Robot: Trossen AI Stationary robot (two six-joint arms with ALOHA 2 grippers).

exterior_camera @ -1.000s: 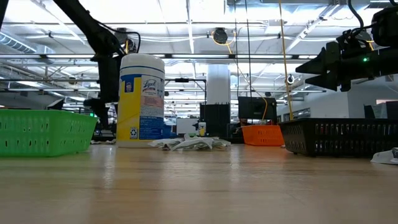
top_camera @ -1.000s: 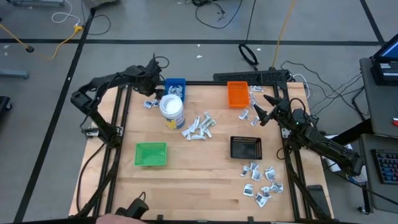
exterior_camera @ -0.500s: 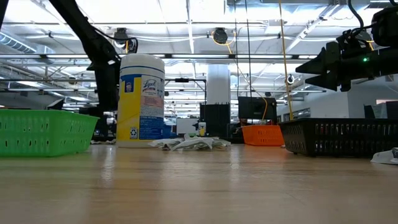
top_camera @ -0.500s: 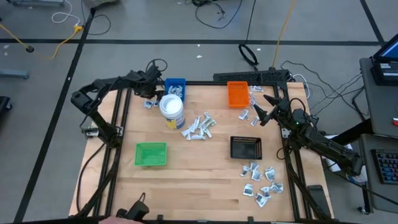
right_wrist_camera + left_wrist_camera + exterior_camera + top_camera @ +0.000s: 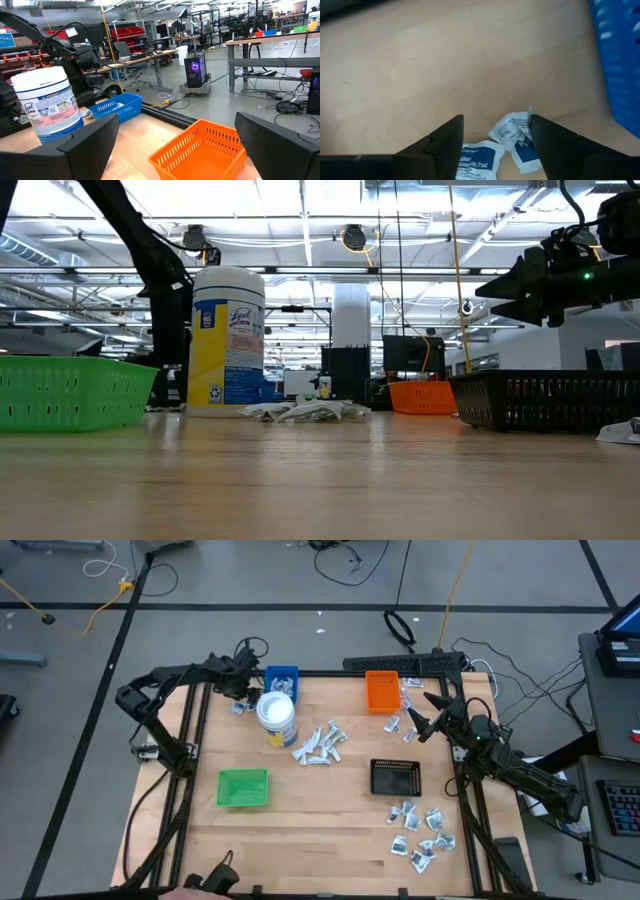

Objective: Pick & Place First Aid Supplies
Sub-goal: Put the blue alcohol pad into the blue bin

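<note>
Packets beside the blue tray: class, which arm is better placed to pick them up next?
Left. Its open end effector hangs right over those packets by the blue tray; the right end effector waits across the table.

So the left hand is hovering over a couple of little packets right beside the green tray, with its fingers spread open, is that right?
Not quite. The tray beside those packets is the blue tray, not the green tray, which sits nearer the front of the table. The high view shows it. The rest holds: the left hand is over the packets with its fingers spread open, as the left wrist view shows.
</note>
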